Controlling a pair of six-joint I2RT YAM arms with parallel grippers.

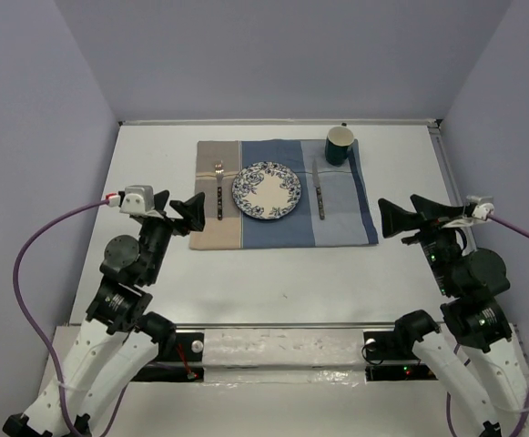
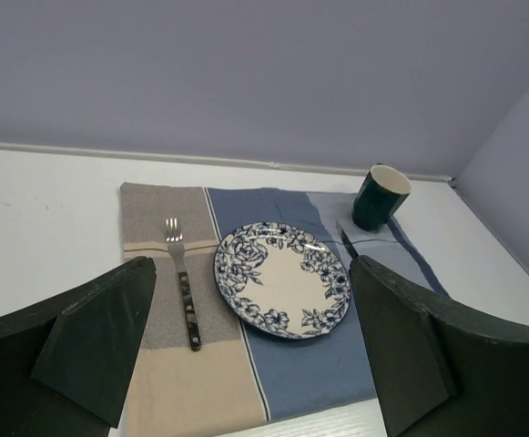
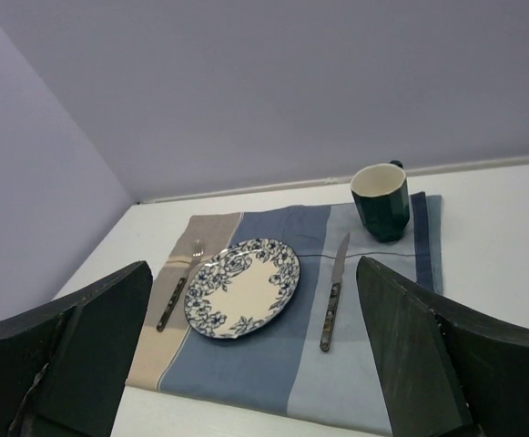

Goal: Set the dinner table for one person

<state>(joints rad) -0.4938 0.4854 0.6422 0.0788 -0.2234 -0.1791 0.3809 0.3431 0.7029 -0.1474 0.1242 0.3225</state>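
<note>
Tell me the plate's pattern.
The round ceramic plate has a dark blue floral rim; clearest in left wrist view.

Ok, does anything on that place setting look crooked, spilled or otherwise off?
Nothing stands out. The fork lies left of the plate and the knife right of it, both roughly straight on the placemat. The mug stands upright at its far right corner. No spill or damage shows.

A: Are you reading any words, labels or numbers on the table (image 1: 273,273)?
B: No, nothing readable is showing. The plate (image 1: 266,190) is carrying only a blue flower pattern, and the mug (image 1: 339,145) is showing plain green.
</note>
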